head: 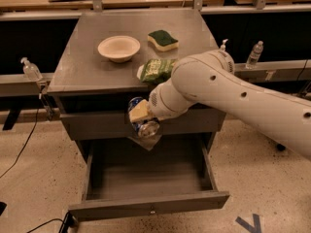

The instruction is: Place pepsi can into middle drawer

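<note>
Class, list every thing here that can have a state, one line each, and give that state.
gripper: jaws shut on the pepsi can, in front of the top drawer.
pepsi can: held in the air, not yet in a drawer.
middle drawer: pulled open.
top drawer: shut.
bowl: upright on the cabinet top.
crisp bag: lying at that top's front edge.
</note>
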Available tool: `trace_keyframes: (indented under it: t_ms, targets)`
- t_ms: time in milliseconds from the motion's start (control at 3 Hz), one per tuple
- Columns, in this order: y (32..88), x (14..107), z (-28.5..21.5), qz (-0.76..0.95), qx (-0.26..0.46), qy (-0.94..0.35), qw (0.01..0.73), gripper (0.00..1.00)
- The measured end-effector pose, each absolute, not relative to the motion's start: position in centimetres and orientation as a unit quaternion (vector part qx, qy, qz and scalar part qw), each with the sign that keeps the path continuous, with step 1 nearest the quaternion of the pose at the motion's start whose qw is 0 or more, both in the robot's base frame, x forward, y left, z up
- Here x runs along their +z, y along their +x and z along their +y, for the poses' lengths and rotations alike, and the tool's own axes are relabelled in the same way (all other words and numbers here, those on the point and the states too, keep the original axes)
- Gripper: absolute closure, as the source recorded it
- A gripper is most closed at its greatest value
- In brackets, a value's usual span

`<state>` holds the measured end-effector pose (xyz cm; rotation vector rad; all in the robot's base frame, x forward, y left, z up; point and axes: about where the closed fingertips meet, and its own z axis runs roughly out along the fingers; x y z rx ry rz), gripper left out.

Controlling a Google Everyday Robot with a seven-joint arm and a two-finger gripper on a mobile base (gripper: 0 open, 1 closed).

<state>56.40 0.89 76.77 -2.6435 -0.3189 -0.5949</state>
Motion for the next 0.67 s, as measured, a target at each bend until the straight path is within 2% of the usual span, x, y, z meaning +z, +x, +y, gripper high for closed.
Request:
trace_keyframes:
  t_ms: [333,667]
  targets:
    - [55.9,73.6,1.1,-0.137,-0.203,-0.939,0.243,1.00]
    - [55.2,70.7,1.0,-0.182,-0.222,-0.914,0.286,1.00]
